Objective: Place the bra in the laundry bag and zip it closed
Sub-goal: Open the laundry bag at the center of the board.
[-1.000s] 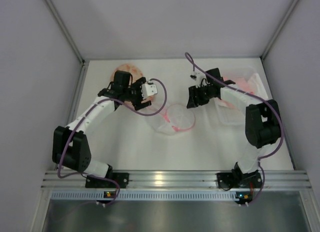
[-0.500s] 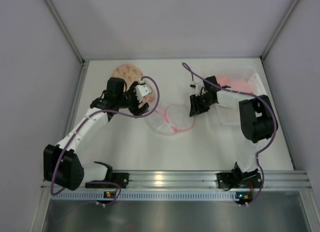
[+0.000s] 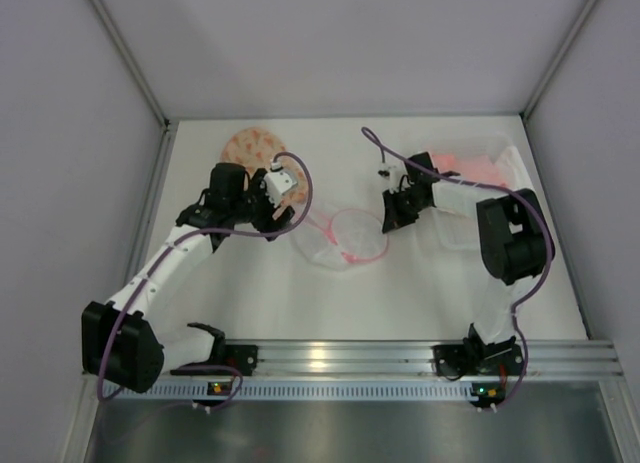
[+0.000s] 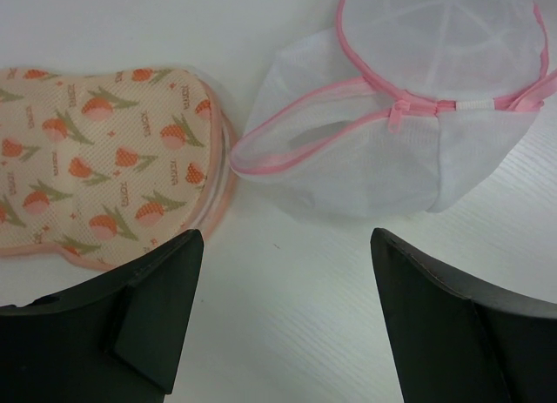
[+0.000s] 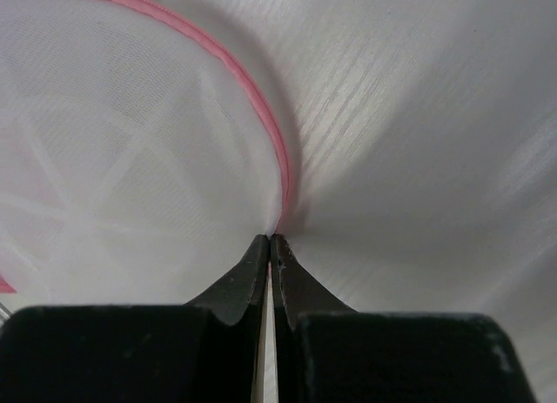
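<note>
The left gripper (image 4: 285,245) has its jaws wide apart and holds nothing; it hangs low over the white table (image 4: 296,325). In its wrist view the gap between the two black fingers (image 4: 152,307) shows only bare table surface. Just beyond the left finger lies a bag (image 4: 96,181), flat on the table, peach with small red-orange flowers and a pink edge. Beside it on the right, very near, is the laundry bag, a white mesh pouch (image 4: 409,124) with a pink rim; I cannot tell if the two are touching. The right gripper (image 5: 270,243) has its jaws pressed together, and the pink rim of the mesh pouch runs straight into the fingertips, so it seems to pinch the pouch at its edge. In the top view this gripper is at the right side of the pouch. The bra (image 3: 468,164) lies as a pink heap in the clear plastic tray (image 3: 455,233) at the far right of the table, apart from the laundry bag, behind the right arm.
</note>
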Motion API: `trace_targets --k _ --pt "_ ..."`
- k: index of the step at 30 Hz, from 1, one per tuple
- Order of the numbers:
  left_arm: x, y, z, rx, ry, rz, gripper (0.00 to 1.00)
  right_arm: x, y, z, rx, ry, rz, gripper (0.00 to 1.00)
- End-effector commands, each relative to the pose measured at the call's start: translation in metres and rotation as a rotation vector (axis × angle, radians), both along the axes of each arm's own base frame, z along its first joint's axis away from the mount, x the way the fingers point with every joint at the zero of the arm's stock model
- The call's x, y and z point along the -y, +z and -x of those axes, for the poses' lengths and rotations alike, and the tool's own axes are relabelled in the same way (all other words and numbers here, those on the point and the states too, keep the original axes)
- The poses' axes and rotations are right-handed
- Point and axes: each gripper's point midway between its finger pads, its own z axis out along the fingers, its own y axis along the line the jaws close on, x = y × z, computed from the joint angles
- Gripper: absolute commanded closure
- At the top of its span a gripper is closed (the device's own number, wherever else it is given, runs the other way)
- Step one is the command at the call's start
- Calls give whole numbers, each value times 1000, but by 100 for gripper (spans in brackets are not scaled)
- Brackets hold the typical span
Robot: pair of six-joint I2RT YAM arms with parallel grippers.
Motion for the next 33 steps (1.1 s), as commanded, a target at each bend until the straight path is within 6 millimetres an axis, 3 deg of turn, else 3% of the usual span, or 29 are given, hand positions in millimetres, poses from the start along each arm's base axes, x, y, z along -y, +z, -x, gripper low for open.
trace_targets --k 1,6,9,12,15,18,19,21,24,26,27,30,33 --pt "-4 22 -13 34 93 65 16 4 51 -9 112 1 -50 100" --pt "-27 50 -33 -15 251 230 16 16 147 -11 321 -5 -133 100" --pt "-52 68 -44 -11 366 325 16 8 190 -1 395 33 -168 100" --pt "-72 81 -48 7 448 380 16 -15 209 13 424 98 -179 100" --pt "-96 91 -49 30 545 412 15 -60 216 42 447 226 -205 100" --pt "-117 100 -47 57 614 438 14 -83 209 63 447 327 -188 100" --pt "-122 101 -46 62 625 438 13 -97 205 80 453 406 -187 100" --pt "-129 104 -42 67 633 448 13 -105 195 107 412 497 -182 100" --pt "-127 100 -34 32 617 458 11 -123 193 172 365 731 -229 85" --pt "-127 94 -30 6 617 460 11 -123 201 206 335 844 -312 63" --pt "-126 92 -29 -16 629 485 11 -125 204 216 325 875 -340 58" --pt "-126 83 -28 -66 629 517 11 -125 218 225 349 907 -392 53" --pt "-115 82 -27 -115 574 552 12 -132 232 208 396 828 -391 52"
